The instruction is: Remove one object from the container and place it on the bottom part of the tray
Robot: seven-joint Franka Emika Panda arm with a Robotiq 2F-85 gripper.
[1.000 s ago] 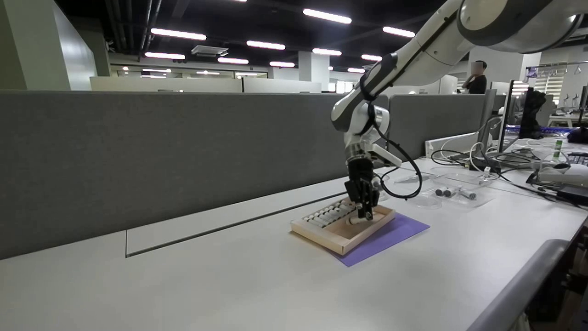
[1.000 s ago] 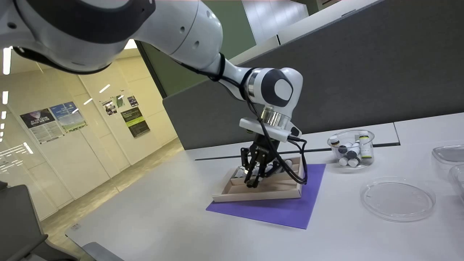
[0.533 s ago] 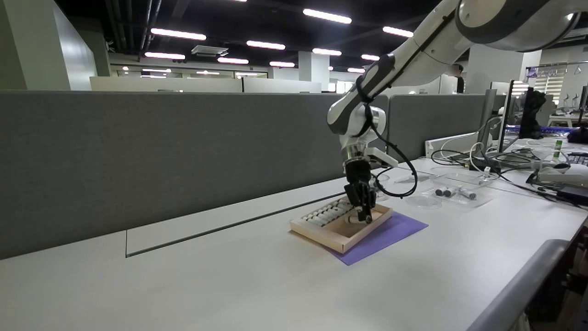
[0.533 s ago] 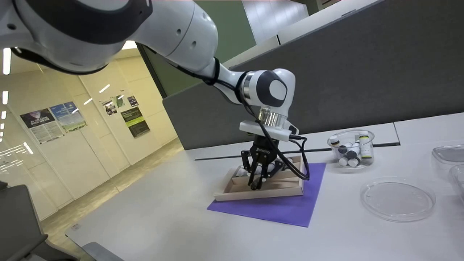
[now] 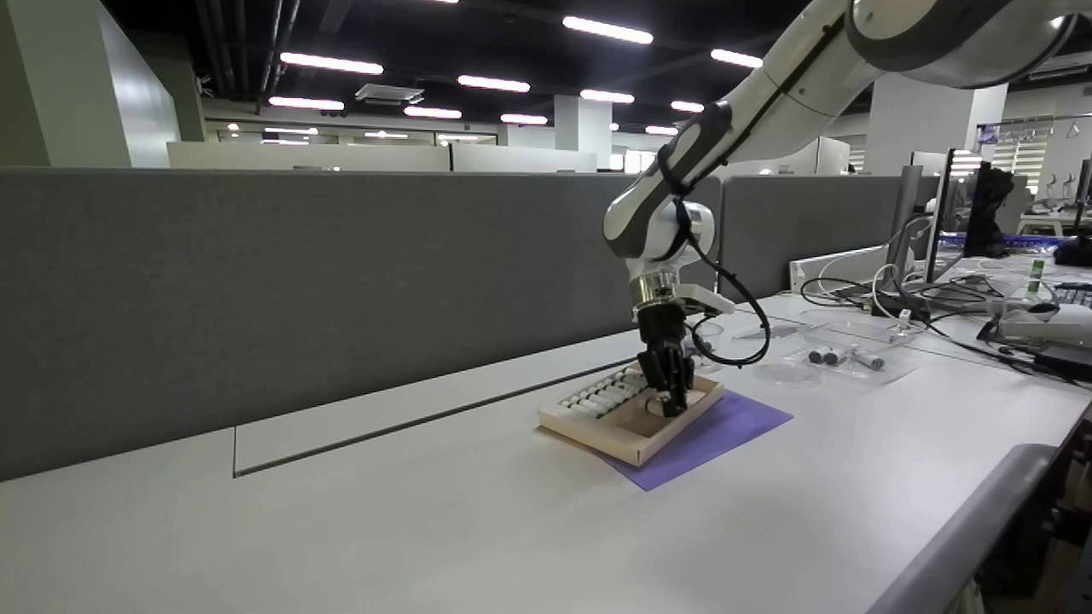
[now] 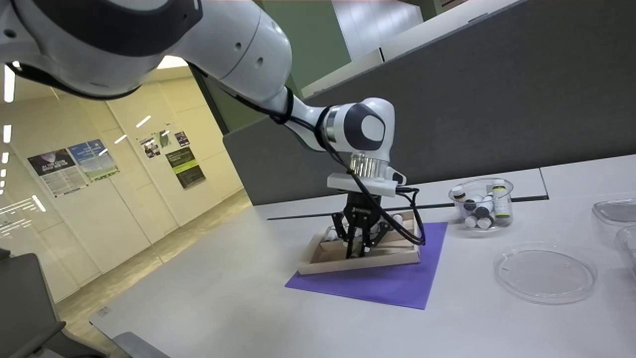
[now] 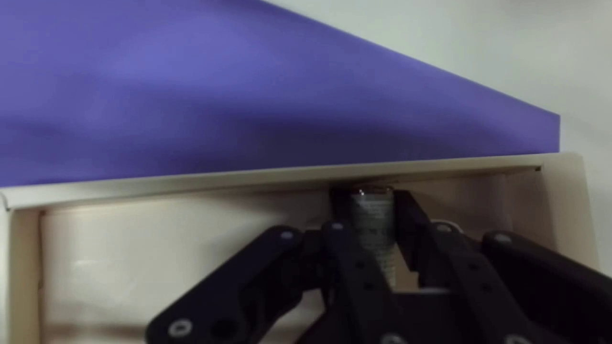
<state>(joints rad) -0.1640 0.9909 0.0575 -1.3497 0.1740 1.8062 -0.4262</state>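
Grey cubicle partition (image 5: 341, 281) runs along the back of a white desk (image 5: 384, 529), and on that desk a purple mat (image 6: 367, 284) lies partly under a light-wood tray (image 5: 589, 439). Over the last second the gripper (image 6: 356, 251) has come lower, its tips now down inside the tray's front compartment (image 7: 143, 248), and tray and mat have both slid and turned slightly. I take that to mean the gripper or its load is pushing on the wood, and that the transfer is nearly done: only the setting down and letting go seem to remain.

In the wrist view the jaws stand narrow, drawn in on a small labelled vial (image 7: 374, 217), and the fingers (image 7: 412, 220) appear to bear on both its sides. Its round end is just beside the tray's front wall (image 7: 229, 183); whether its underside rests on the tray floor is hidden. Left of the fingertips in an exterior view a pale rounded piece (image 5: 654, 408) shows, perhaps another vial, perhaps the far part of the held one; if another, widening the jaws could knock it. Farther back, a row of vials (image 5: 604, 398) lies in the tray's other compartment.

Well apart, on the desk, a round clear tub (image 6: 474, 185) holds more capped vials (image 6: 500, 199) and is likely the container meant. Letting go here should finish the job, provided the vial does not roll or catch the wall
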